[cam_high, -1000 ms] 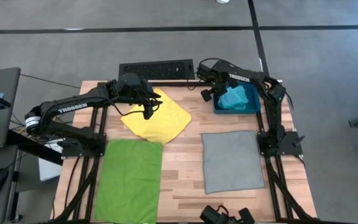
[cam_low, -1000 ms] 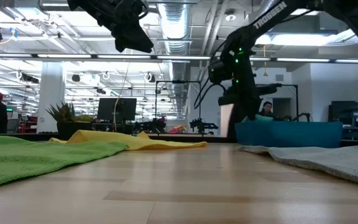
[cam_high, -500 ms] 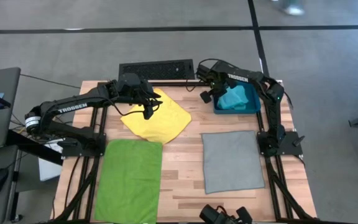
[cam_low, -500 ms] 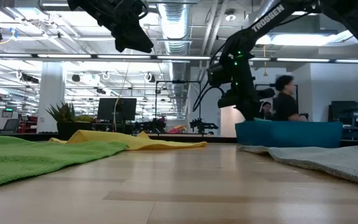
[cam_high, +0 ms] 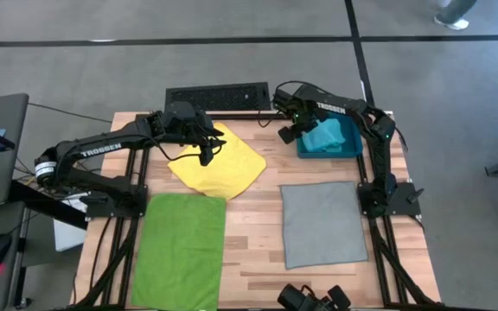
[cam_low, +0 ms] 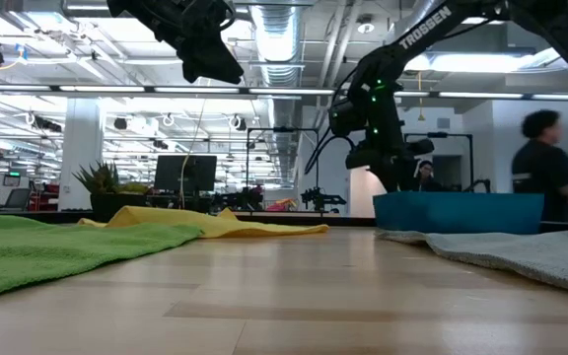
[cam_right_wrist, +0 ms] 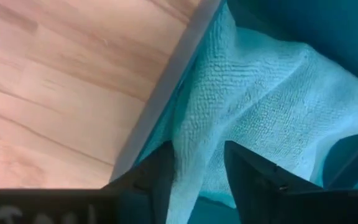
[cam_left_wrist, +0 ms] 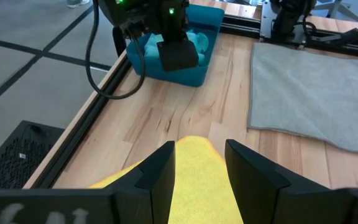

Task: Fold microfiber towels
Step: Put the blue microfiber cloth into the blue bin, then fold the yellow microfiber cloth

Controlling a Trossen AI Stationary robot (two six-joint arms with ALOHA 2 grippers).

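Four towels on the table: the yellow towel is lying at the far edge, left of centre; the green towel is lying along the left near side; the grey towel is lying flat at the right; the turquoise towel is sitting bunched in the bin at the far right corner. The left gripper is hovering over yellow, fingers apart. The right gripper is hanging at the bin's rim, fingers apart around turquoise cloth.
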